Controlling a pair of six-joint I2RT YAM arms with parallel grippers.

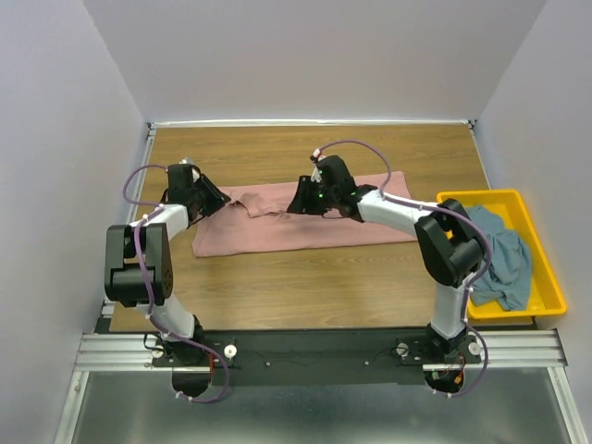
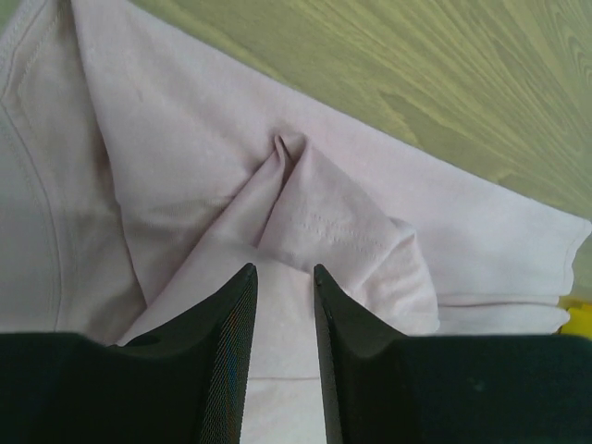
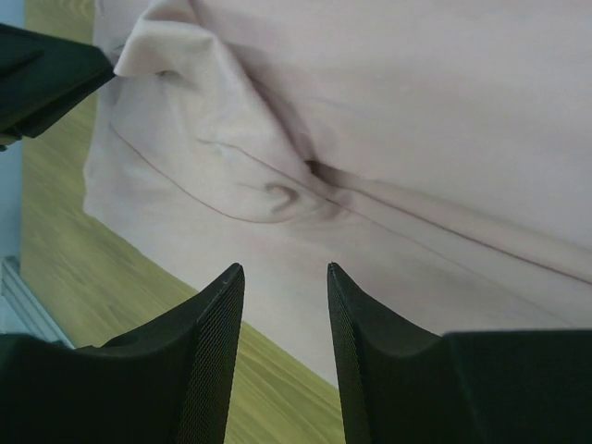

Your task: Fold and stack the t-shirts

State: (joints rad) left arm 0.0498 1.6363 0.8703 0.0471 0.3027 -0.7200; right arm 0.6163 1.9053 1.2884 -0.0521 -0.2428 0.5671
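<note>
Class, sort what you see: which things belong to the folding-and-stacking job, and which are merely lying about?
Job in hand: pink t-shirt; blue-grey t-shirt.
Just lying about: yellow bin; wooden table.

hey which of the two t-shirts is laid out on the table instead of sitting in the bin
The dusty-pink t-shirt, spread across the wooden table. The blue-grey t-shirt lies crumpled in the yellow bin at the table's right edge.

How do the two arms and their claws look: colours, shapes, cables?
The left arm and right arm have black joints and white links, with lilac cables looping along them. The left claw and right claw each have two black tapered fingers with finely gridded inner faces.
</note>
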